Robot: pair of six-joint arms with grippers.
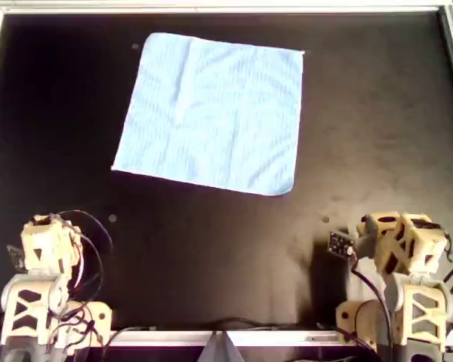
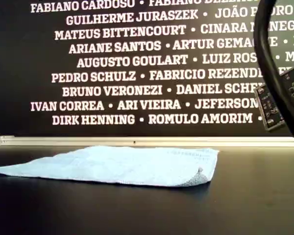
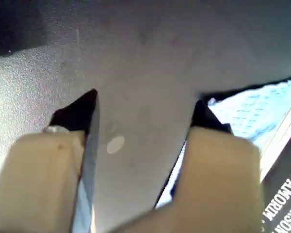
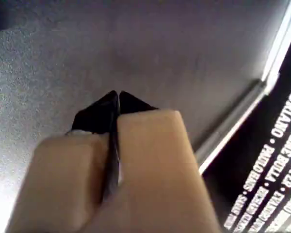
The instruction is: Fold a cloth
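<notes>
The cloth lies spread flat, single layer, near the counter's far edge in the overhead view, turned slightly askew, with a few soft creases and its near corner on the overhead view's right a little curled. Both arms sit well apart from it along the near edge. The left tool is spread over bare counter, with a cloth edge just in its camera's sight; the right tool is pressed together and must part before any grasp. To fold well, I judge each tool should pinch one near corner low, taking only the cloth, then lift together and carry evenly to the far edge.
</notes>
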